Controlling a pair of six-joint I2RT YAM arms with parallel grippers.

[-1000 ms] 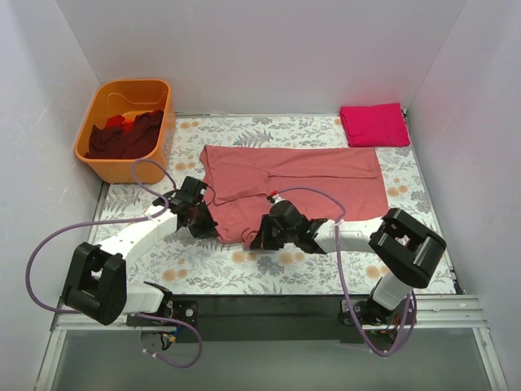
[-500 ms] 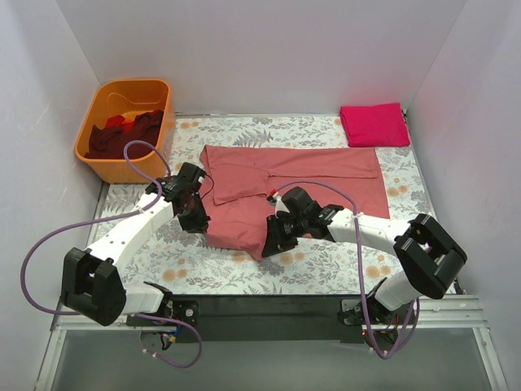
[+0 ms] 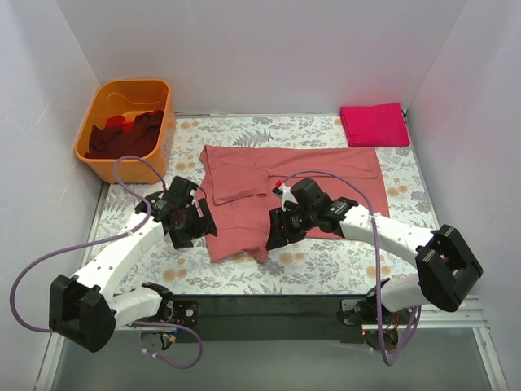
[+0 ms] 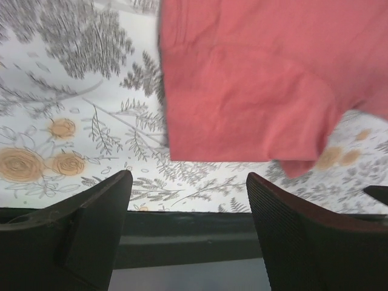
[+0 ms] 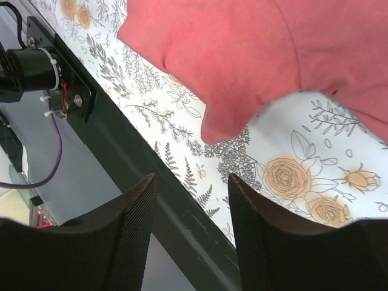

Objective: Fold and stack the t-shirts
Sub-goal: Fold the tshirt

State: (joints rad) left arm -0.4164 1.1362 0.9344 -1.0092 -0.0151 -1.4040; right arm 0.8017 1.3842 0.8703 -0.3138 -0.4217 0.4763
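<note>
Salmon shirt (image 3: pixel 285 183) spread mid-frame on floral table cover (image 3: pixel 326 261), left claw (image 4: pixel 188 182) jaws apart at its lower-left edge, right claw (image 5: pixel 191 182) jaws apart at its lower edge, magenta shirt (image 3: pixel 374 125) folded upper right.

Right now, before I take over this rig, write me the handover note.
Left gripper: fingers open, empty, at the near-left edge of the dusty salmon-pink cloth t-shirt.
Right gripper: fingers open, empty, beside that shirt's near corner.
Done: the bright magenta folded t-shirt lies at the far right corner of the floral table cover.
In progress: the salmon shirt lies mid-table, partly folded, still wide.
Left: finish folding it, stack it with the magenta one, then do the dark maroon and red shirts in the orange plastic tub, far left.
</note>
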